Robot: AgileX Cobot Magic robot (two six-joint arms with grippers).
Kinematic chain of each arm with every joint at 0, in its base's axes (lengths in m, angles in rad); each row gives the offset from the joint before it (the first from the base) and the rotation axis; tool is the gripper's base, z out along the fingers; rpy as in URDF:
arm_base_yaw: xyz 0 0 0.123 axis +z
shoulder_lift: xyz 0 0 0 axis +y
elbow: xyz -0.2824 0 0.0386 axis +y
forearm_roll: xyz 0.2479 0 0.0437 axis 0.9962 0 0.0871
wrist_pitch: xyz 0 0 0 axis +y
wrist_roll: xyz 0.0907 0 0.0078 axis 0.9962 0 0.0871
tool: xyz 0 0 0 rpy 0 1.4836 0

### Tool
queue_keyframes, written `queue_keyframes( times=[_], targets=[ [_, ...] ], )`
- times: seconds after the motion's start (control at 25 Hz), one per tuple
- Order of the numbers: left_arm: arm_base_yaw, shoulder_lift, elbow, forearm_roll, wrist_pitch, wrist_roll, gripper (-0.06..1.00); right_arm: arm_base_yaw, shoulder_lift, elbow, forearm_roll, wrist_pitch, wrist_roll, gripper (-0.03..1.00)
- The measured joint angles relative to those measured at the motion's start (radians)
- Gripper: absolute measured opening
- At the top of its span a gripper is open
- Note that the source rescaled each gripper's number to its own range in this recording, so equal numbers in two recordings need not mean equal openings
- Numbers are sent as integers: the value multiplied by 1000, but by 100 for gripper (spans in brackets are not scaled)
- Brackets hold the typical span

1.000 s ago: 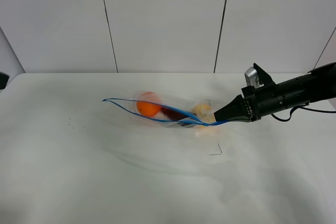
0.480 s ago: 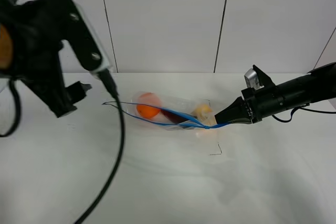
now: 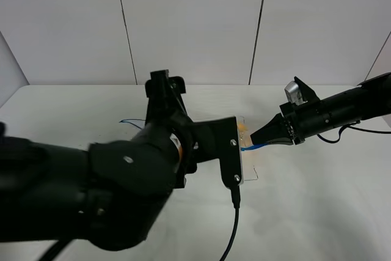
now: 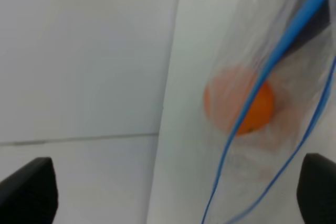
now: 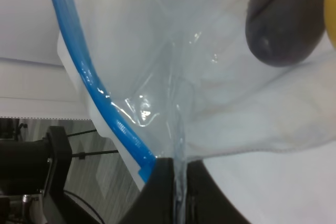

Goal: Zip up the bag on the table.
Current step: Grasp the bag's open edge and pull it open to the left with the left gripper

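The bag lies on the white table, mostly hidden in the exterior view by my blurred left arm. My right gripper is shut on the bag's right end beside its blue zipper strip. The right wrist view shows the right gripper pinching clear plastic, with a dark purple piece inside. In the left wrist view the left gripper is open, its fingertips spread wide above the bag. An orange fruit and the blue zipper strip show through.
A white panelled wall rises behind the table's far edge. A small dark mark sits on the tabletop just in front of the bag. A black cable hangs from my left arm.
My left arm has swung in from the left and now covers the bag's left and middle. The right gripper has held its grip in place.
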Motion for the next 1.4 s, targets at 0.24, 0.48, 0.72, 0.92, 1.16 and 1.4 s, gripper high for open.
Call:
queue_keyframes(
  times=[0.24,0.48,0.72,0.92,1.16,1.4],
  targets=[
    [-22,84,0,111,-128,-147,94,0,0,0,0,-4,1,0],
    [-25,99,-1,249,-172,-315,94,0,0,0,0,-10,1,0],
    [-25,202,-27,275,-178,-374,94,0,0,0,0,-10,7,0],
    [-25,286,-80,276,-171,-367,93,0,0,0,0,-10,16,0],
    [-25,361,-174,278,-171,-356,91,0,0,0,0,-9,23,0],
    [8,399,-204,278,-177,-330,83,0,0,0,-2,-5,23,0]
  ],
)
